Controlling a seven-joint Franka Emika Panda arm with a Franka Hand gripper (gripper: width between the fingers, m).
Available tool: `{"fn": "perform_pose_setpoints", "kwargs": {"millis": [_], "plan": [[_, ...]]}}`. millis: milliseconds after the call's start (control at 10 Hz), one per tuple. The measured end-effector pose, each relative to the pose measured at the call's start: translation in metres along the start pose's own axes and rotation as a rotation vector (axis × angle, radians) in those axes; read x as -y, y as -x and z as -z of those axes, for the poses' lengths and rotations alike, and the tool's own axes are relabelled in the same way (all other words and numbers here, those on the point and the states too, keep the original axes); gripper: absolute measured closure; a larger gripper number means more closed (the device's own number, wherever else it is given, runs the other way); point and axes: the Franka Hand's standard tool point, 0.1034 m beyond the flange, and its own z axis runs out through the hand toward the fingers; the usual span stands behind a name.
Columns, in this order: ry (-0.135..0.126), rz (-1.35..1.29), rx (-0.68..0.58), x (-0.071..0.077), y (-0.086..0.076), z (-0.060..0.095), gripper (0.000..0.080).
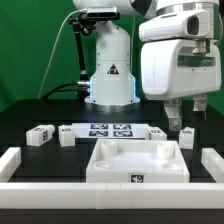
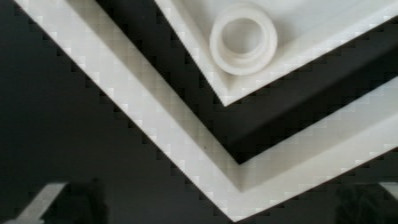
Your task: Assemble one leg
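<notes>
Two fingers of the hand hang spread apart above the right side of the black counter; nothing sits between them and they touch nothing. The wrist view looks down on a corner of the tray-like part with its round socket, and on a corner of the white border wall; the leg does not show there. The leg lies on the counter to the right, beside the tray-like part's far right corner; in the exterior view it sits just under the fingertips, clear of them. Its plain end faces near, so its long axis seems to run near to far, though it is too small to be sure. Two like blocks lie far left; the marker board lies between.
</notes>
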Motion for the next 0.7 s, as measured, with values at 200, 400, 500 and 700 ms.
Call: {"fn": "perform_pose_setpoints", "kwargs": {"millis": [200, 400, 500, 700], "plan": [[0.004, 0.000, -0.005, 0.0002, 0.0002, -0.0005, 0.0150], [0.004, 0.000, -0.004, 0.0002, 0.0003, -0.0007, 0.0150], [0.004, 0.000, -0.004, 0.0002, 0.0003, -0.0008, 0.0150], [0.003, 0.000, -0.004, 0.0003, 0.0004, -0.0010, 0.0150]]}}
